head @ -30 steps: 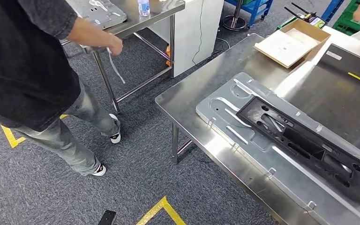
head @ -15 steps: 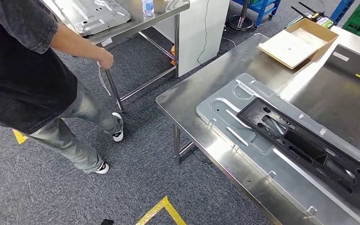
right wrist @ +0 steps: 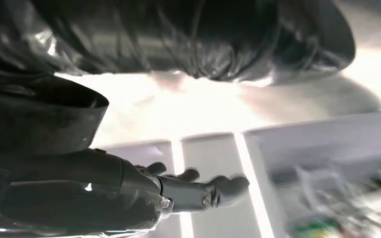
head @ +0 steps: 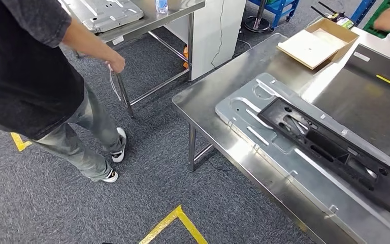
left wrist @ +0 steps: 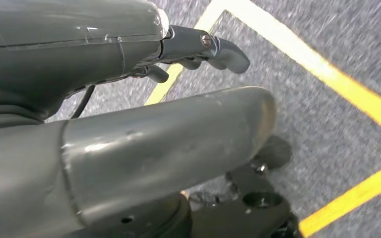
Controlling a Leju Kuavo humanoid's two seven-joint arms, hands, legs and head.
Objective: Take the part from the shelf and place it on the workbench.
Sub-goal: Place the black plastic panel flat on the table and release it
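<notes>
From the head view I looked down on a steel table (head: 218, 86) at my right. A long grey metal panel (head: 279, 152) lay flat on it, running diagonally from near the table's front corner toward the lower right edge of the picture. On top of that panel rested the black plastic part (head: 330, 152), a long frame with openings along it, lying along the same diagonal and touching the panel beneath. Farther back on the table sat an open cardboard box (head: 317, 43), well apart from the part, and beside it a dark sheet (head: 378, 71) with a small yellow mark.

A person (head: 25, 71) in a dark shirt and grey jeans stood on the grey carpet (head: 147, 183) at my left, one hand (head: 116, 63) holding a thin pale strip beside the leg of a second steel table (head: 152, 23). That table carried another grey metal panel (head: 101, 11) and a water bottle (head: 161, 6). Yellow tape (head: 175, 223) marked the carpet near me.

My left hand (left wrist: 188, 49) hung over the carpet and yellow tape; its fingers (left wrist: 225, 52) were stretched out with nothing in them that I could see. My right hand (right wrist: 193, 191) showed against a bright, blurred background, its fingers (right wrist: 228, 186) stretched out and slightly apart, holding nothing.
</notes>
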